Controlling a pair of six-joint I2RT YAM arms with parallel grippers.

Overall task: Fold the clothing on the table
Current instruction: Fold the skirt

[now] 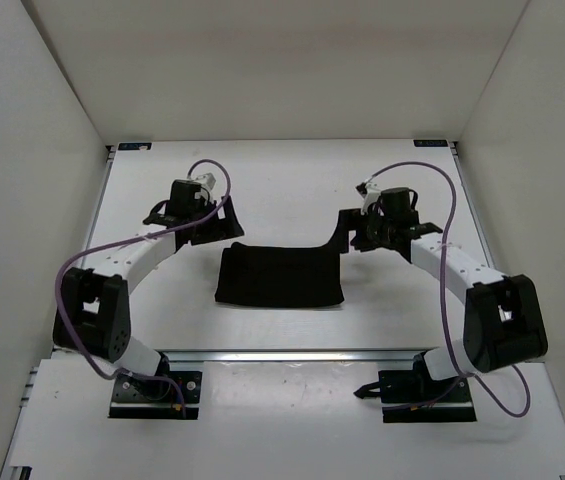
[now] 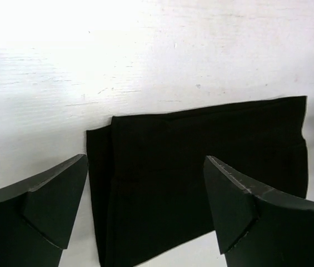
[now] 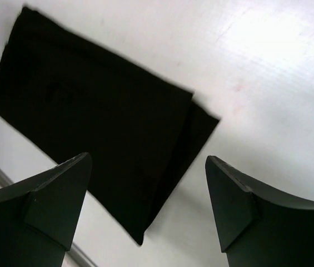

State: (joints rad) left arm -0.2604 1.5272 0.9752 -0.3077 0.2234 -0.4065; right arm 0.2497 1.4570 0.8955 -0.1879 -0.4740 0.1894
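Note:
The clothing point(image 1: 280, 275) is a black garment lying flat as a folded rectangle in the middle of the white table point(image 1: 282, 180). My left gripper point(image 1: 220, 222) hovers over its far left corner, open and holding nothing. In the left wrist view the clothing point(image 2: 201, 167) lies below and between the spread fingers point(image 2: 51, 206), with a folded edge along its left side. My right gripper point(image 1: 349, 232) hangs over the far right corner, also open and empty. Seen from the right wrist, the clothing point(image 3: 101, 128) rests on the table point(image 3: 268, 83) beneath that gripper point(image 3: 145, 206).
White walls close in the table on the left, back and right. A metal rail point(image 1: 292, 355) runs along the near edge, with the two arm bases point(image 1: 157, 393) point(image 1: 427, 395) bolted in front of it. Purple cables loop over both arms.

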